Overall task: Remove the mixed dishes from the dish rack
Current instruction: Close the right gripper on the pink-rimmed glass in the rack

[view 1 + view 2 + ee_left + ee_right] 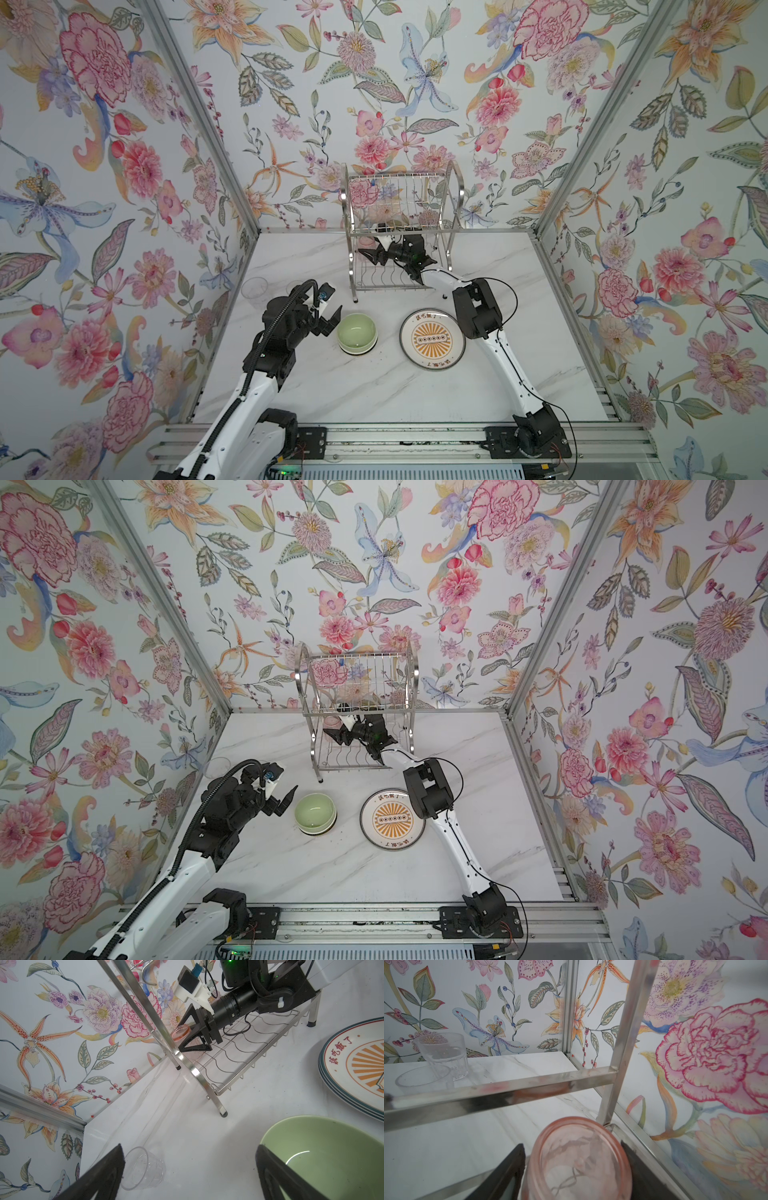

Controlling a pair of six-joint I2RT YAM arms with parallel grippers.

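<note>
ok, rack (395, 176) (359, 656) (198, 1076): silver wire, two tiers, arched ends, stands at the back middle of the marble table (374, 395), close to the floral wall.
pink cup (581, 1159) (181, 1031): on the rack's lower tier, at its left end by the back leg. round face turned to the right wrist camera. which way up, cannot tell.
right gripper (572, 1145) (370, 248): reached in under the upper tier, one finger on each side of the pink cup.
right jaws: one finger touches the cup's edge, the other sits just beside it. clamping it or only bracketing it, cannot tell.
left gripper (332, 320) (289, 799): above the table, just left of the green bowl, well apart from the rack.
left jaws: spread wide, nothing between them.
green bowl (357, 334) (315, 814) (322, 1157): upright on the table, in front of the rack.
plates (432, 338) (392, 818) (353, 1064): stacked flat on the table, right of the bowl and apart from it. top one is white with an orange sunburst, characters and a dark rim. right arm's elbow hangs over the stack's right edge.
clear cups (442, 1051): two, upright on the table left of the rack and outside it, overlapping in the right wrist view. in both top views one (254, 286) (217, 766) stands near the left wall.
</note>
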